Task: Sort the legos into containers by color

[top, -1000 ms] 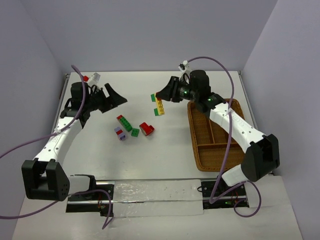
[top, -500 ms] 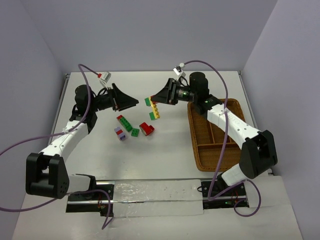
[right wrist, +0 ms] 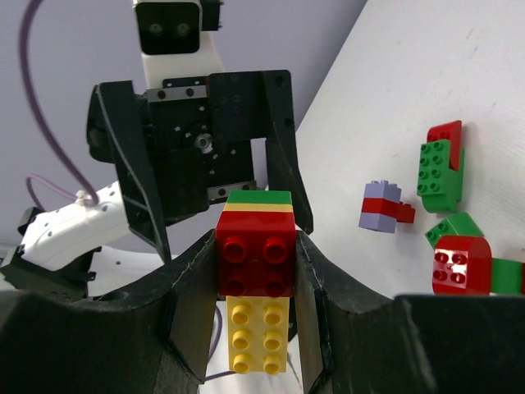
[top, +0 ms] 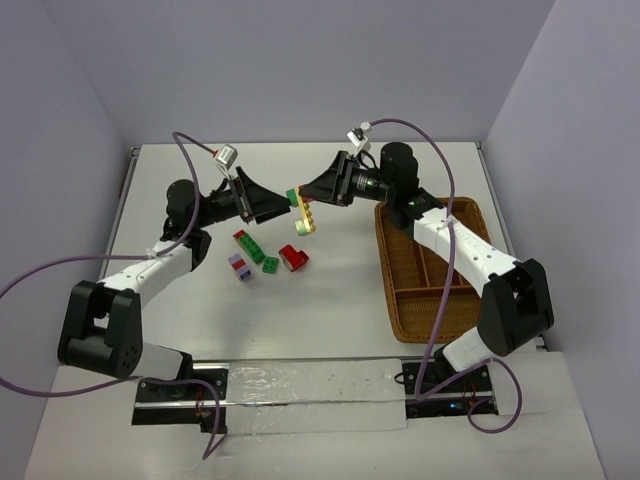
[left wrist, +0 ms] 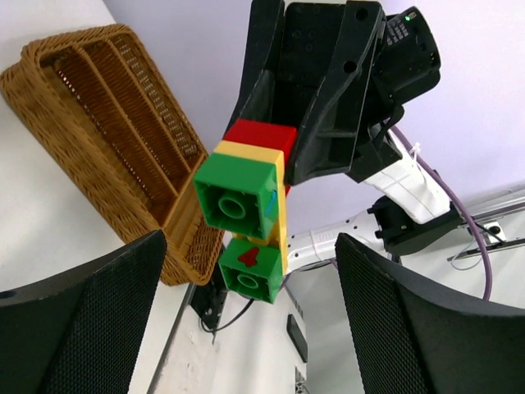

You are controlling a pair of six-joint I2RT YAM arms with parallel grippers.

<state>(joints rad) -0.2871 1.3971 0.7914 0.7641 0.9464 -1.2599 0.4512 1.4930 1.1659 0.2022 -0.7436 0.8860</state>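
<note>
Both arms reach up and inward over the table, wrists facing each other. The right gripper clamps 1 stacked lego of red, yellow and green bricks, held in the air. The left gripper is spread wide, its 2 fingers flanking the stack without touching. 4 loose lego clusters lie on the table below. 1 wicker tray sits at the right, apart from them.
</note>
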